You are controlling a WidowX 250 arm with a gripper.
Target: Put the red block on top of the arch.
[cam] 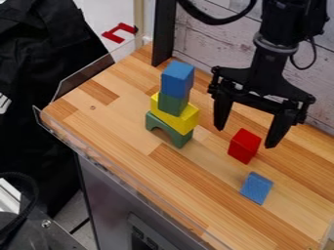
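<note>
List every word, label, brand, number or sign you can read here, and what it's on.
None legible.
White marks on the black fabric, left edge: too small to read.
Small marks on the dark panel, bottom edge: too small to tell if they are text.
Red block and green arch: no text visible.

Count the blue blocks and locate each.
2: one blue block tops the stack above the green arch; the other lies on the tabletop near the red block.
</note>
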